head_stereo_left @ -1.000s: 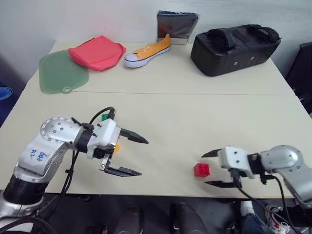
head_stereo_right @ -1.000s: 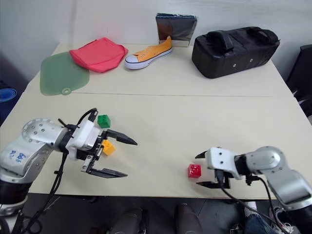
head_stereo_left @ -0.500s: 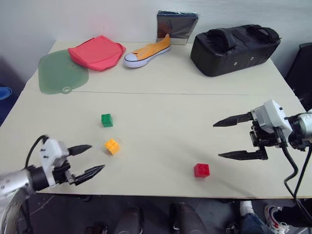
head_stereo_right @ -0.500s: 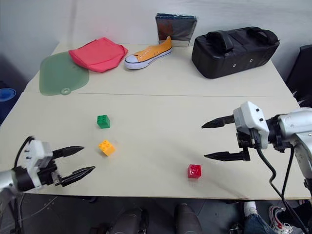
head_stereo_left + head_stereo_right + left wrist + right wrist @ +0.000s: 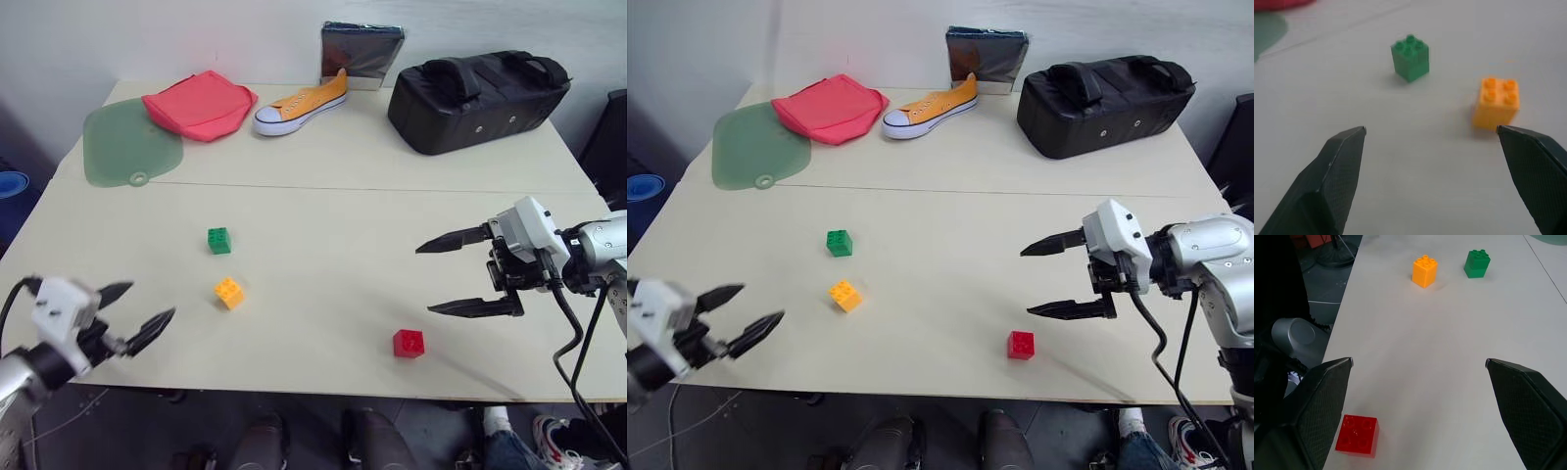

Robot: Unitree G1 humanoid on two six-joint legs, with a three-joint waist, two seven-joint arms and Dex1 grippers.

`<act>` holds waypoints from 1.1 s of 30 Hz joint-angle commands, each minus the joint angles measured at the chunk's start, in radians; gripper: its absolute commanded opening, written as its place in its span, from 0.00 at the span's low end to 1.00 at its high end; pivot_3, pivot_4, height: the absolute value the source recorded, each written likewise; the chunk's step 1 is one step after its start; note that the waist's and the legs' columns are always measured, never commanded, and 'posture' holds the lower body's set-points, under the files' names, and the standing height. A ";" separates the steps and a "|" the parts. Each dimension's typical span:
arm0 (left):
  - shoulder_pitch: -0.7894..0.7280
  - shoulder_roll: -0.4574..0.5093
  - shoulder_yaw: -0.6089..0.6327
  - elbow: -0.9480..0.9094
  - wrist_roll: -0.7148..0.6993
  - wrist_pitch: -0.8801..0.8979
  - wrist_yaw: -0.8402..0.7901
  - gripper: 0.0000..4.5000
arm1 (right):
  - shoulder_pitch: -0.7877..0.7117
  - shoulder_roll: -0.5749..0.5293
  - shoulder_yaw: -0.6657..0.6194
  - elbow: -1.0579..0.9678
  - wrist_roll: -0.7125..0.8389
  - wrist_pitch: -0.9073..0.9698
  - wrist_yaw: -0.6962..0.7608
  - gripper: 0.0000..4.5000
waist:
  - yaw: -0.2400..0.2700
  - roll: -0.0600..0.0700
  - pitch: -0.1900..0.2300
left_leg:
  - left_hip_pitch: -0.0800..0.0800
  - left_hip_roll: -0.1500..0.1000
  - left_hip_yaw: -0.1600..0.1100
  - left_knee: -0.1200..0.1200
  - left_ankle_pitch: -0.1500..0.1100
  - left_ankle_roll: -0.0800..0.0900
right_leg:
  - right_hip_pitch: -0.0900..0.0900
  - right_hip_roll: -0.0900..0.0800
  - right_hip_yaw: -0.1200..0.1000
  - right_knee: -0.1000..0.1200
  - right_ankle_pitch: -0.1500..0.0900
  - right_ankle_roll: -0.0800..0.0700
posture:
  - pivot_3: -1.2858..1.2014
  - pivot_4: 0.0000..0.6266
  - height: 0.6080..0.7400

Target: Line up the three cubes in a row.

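The pale surface (image 5: 323,206) has a wide bare stretch across its middle and near half, where the three cubes sit well apart from one another. The green cube (image 5: 218,240) stands left of centre, studs up. The yellow-orange cube (image 5: 229,292) lies just nearer and slightly right of it, turned at an angle. The red cube (image 5: 409,343) rests far to the right, close to the near edge.

Clutter keeps to the far edge: a green mat (image 5: 127,147) at the left corner, a red cloth (image 5: 201,103) overlapping it, an orange shoe (image 5: 299,101), a dark box (image 5: 361,54) and a black bag (image 5: 477,98).

The left claw (image 5: 137,313) hovers at the near-left edge, released and empty, its tips aimed toward the yellow-orange cube. The right claw (image 5: 468,274) hangs above the right side, spread wide and empty, pointing leftward, with the red cube below and nearer the edge.
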 commanded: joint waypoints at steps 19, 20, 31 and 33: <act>-0.988 -0.209 -0.378 0.289 0.147 0.942 0.609 1.00 | 0.034 0.111 0.014 -0.204 0.015 0.000 -0.134 0.99 | 0.006 -0.002 0.000 | -0.002 -0.001 0.001 0.003 0.003 -0.004 | -0.002 0.003 0.000 0.008 0.001 0.002 | 0.52 0.24 1.00; -1.000 -0.222 -0.389 0.304 0.157 0.943 0.611 1.00 | 0.035 0.117 0.015 -0.211 0.013 -0.002 -0.140 0.99 | 0.006 -0.002 0.000 | -0.002 -0.001 0.001 0.003 0.003 -0.004 | -0.002 0.003 0.000 0.008 0.001 0.002 | 0.52 0.24 1.00; -1.060 -0.383 -0.361 0.386 0.279 0.986 0.678 1.00 | 0.053 0.151 0.004 -0.225 -0.020 -0.028 -0.222 0.99 | 0.007 -0.003 0.000 | -0.003 -0.002 0.001 0.004 0.004 -0.005 | -0.003 0.003 0.000 0.009 0.001 0.002 | 0.52 0.24 1.00; -1.059 -0.395 -0.355 0.382 0.300 0.985 0.686 1.00 | 0.062 0.150 0.002 -0.232 -0.020 -0.027 -0.230 0.99 | 0.007 -0.003 0.000 | -0.003 -0.002 0.001 0.004 0.004 -0.005 | -0.003 0.003 0.000 0.009 0.001 0.002 | 0.52 0.24 1.00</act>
